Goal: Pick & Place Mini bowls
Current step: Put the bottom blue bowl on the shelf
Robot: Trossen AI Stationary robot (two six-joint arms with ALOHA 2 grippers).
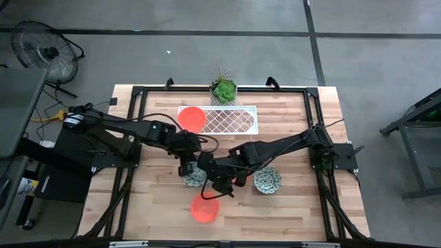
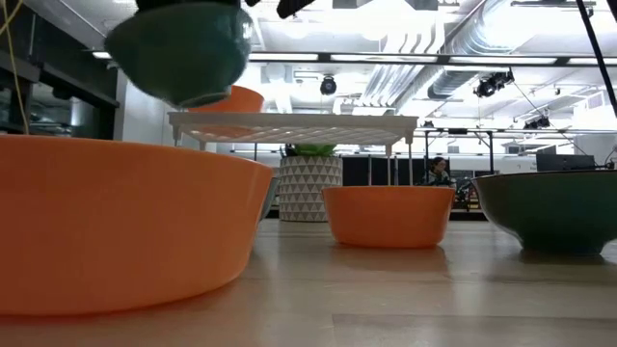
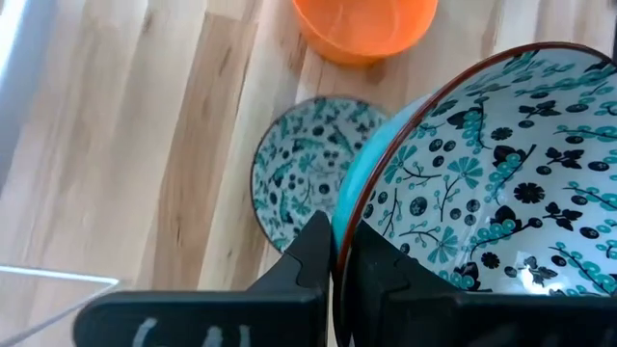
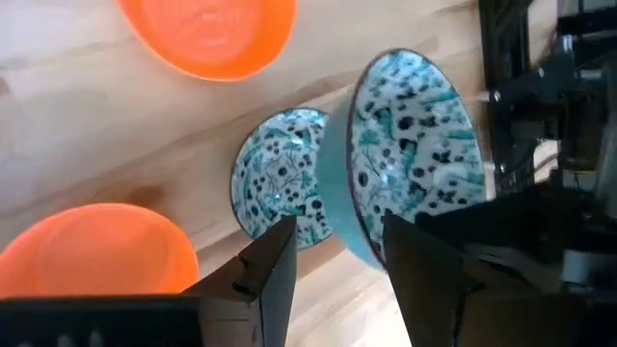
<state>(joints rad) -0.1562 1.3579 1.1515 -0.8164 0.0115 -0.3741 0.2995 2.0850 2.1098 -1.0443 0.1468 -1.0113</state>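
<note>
One speckled bowl (image 3: 482, 183) is pinched by its rim in the left end effector (image 3: 335, 265), lifted off the worktop (image 3: 125, 145) and tilted somewhat, its opening facing mostly up. Directly under it lies a second speckled bowl (image 3: 308, 173), opening up. Reaching in from the right, the right end effector (image 4: 337, 260) is spread beside the lifted bowl.
</note>
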